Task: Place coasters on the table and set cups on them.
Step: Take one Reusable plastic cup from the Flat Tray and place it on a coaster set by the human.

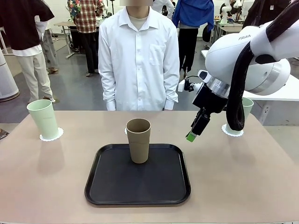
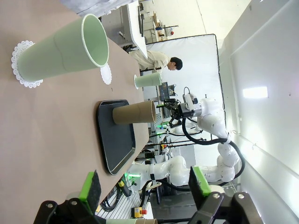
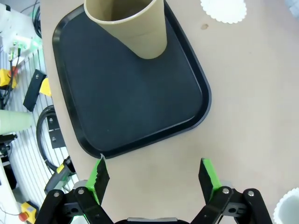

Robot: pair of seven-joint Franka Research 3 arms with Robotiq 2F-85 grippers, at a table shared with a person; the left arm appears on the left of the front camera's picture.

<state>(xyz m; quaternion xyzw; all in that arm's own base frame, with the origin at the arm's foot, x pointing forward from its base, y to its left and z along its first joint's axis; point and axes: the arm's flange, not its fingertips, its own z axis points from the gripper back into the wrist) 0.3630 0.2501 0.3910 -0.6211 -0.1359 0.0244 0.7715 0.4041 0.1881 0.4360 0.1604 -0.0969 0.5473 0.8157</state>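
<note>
A pale green cup (image 1: pixel 43 119) stands on a lacy white coaster (image 1: pixel 51 135) at the table's (image 1: pixel 261 177) far left. The brown cup (image 1: pixel 138 140) stands upright on the black tray (image 1: pixel 138 196). Just behind it, an empty coaster (image 1: pixel 126 131) peeks out. A second green cup (image 1: pixel 246 106) on its coaster (image 1: pixel 232 130) is partly hidden behind my right arm. My right gripper (image 1: pixel 194 133) hangs open and empty above the table, right of the tray. From the right wrist I see its gripper (image 3: pixel 153 176), the brown cup (image 3: pixel 133 25) and a bare coaster (image 3: pixel 223 9). My left gripper (image 2: pixel 145 184) is open and empty, well back from the near green cup (image 2: pixel 65 51).
A person in a white shirt (image 1: pixel 138 56) stands at the far edge, hands down. The tray (image 3: pixel 131 102) fills the table's middle near my side. Bare tabletop lies left and right of it. A white table (image 1: pixel 285 95) stands beyond the right corner.
</note>
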